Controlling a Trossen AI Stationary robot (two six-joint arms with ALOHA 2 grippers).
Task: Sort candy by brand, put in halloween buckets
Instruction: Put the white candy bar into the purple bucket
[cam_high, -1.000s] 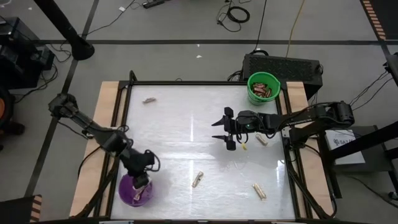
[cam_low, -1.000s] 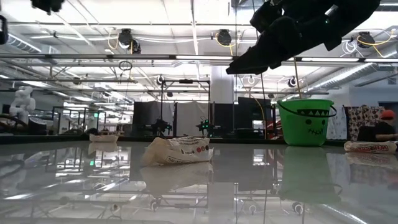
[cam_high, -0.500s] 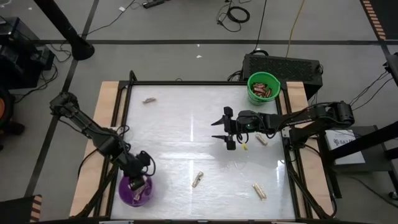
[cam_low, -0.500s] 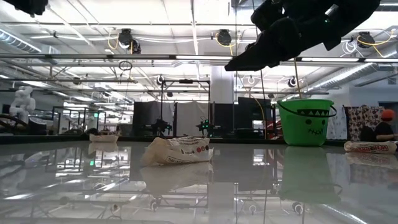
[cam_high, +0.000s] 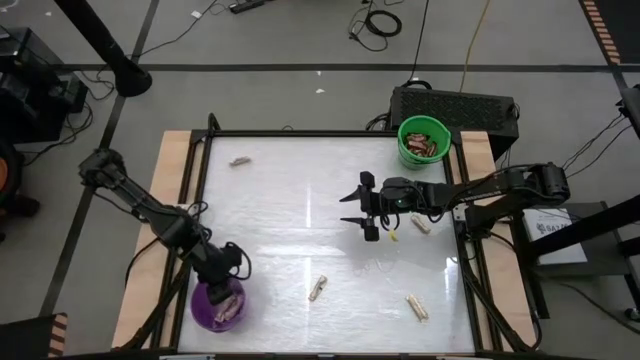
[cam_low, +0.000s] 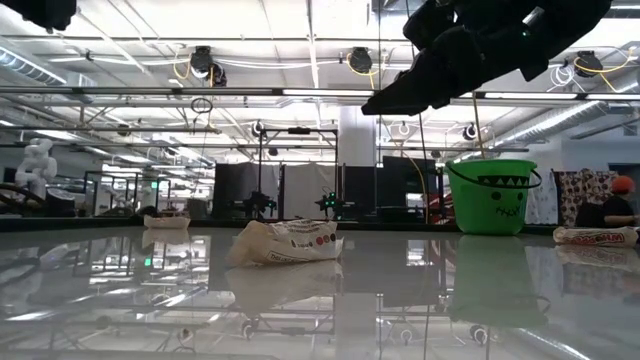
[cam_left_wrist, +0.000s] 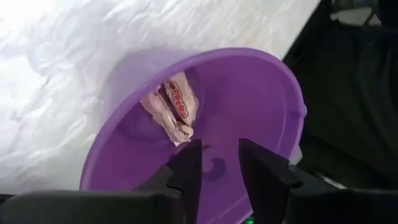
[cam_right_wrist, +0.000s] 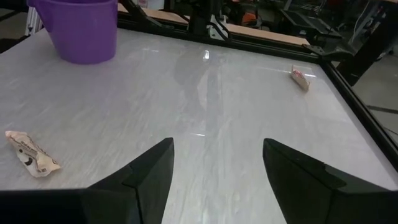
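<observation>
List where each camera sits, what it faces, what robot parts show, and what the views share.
High: overhead, straight down; both arms, table.
Low: table height, level across; pale candy, green bucket, an arm overhead.
Left wrist: above the purple bucket, own fingers, candy inside.
Right wrist: across table; own open fingers.
Shared: purple bucket in high, both wrist views.

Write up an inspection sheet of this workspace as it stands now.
Surface: white table, glossy.
Job's things: purple bucket holds pale candy; green bucket holds dark bars; loose pale candies.
Clutter: nothing seen.
Grippers: left gripper over the purple bucket, jaws apart, empty; right gripper mid-table, jaws open, empty.
Cables: cables on the floor.
Surroundings: black box behind the green bucket.
</observation>
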